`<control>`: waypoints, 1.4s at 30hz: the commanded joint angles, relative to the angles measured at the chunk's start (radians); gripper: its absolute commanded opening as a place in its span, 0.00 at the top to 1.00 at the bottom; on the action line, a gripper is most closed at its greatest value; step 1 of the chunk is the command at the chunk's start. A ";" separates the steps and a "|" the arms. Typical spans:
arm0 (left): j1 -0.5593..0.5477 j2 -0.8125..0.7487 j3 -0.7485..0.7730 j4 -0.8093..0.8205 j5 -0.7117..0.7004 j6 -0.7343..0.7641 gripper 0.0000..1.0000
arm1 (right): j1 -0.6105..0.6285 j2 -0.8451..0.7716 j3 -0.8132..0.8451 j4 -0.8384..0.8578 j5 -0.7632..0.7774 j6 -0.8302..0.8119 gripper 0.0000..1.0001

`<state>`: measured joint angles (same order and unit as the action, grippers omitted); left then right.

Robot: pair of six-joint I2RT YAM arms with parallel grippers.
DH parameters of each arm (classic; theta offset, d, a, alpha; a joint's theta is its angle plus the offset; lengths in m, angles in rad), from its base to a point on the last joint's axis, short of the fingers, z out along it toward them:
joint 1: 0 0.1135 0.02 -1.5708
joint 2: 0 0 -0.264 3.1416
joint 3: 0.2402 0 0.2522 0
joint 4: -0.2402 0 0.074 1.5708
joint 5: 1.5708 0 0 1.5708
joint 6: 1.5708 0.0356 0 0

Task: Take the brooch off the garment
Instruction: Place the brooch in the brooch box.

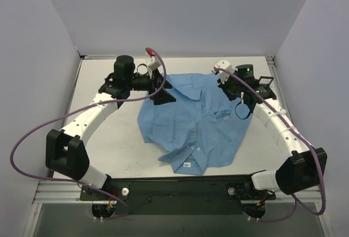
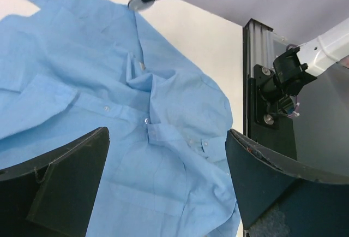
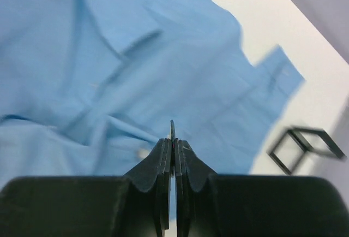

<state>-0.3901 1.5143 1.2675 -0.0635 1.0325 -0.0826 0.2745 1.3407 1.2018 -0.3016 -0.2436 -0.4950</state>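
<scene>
1. My left gripper (image 2: 166, 133) is hanging wide open and empty over the shirt (image 2: 82, 84), so nothing is pulling on the cloth.
2. My right gripper (image 3: 172, 140) is pressing fully shut, and a thin dark sliver (image 3: 172, 128) is showing between its tips.
3. The sliver may be the brooch seen edge-on, but I cannot tell. I am not seeing it anywhere on the shirt.

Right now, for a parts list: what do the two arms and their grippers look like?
The left arm and right arm both have white segmented links between bulky black joint housings, with a purple cable looping along each. The left gripper has broad matte black wedge-shaped fingers; the right gripper has black fingers tapering to thin tips. A small green light shows on the right wrist motor.
</scene>
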 commanded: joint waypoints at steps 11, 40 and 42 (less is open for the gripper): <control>0.005 -0.078 -0.036 -0.222 -0.134 0.182 0.03 | -0.233 0.415 0.071 0.265 0.604 -0.183 1.00; -0.004 -0.105 -0.092 -0.160 -0.107 0.152 0.03 | -0.347 0.742 0.223 0.501 0.665 -0.352 1.00; -0.004 -0.105 -0.097 -0.160 -0.107 0.152 0.03 | -0.347 0.753 0.229 0.501 0.670 -0.355 1.00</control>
<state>-0.3908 1.4460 1.1728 -0.2668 0.9066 0.0666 -0.0708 2.0739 1.3933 0.1871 0.3893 -0.8314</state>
